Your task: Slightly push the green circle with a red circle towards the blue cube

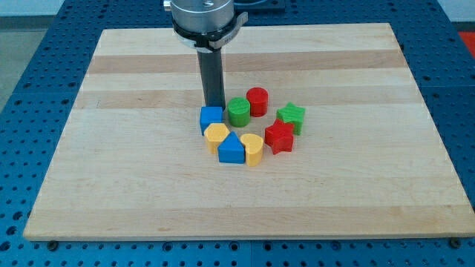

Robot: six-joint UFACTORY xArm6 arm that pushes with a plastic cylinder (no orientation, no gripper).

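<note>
The green circle [238,112] stands near the board's middle. The red circle [257,101] touches it on its upper right. The blue cube [211,119] sits just left of the green circle, a small gap apart. My tip [214,106] rests on the board at the blue cube's top edge, just left of the green circle.
A yellow hexagon-like block [217,136], a blue triangular block [231,149] and a yellow heart-like block [252,148] lie below the cube. A red star [280,137] and a green star [291,116] lie to the right. The wooden board [111,163] lies on a blue perforated table.
</note>
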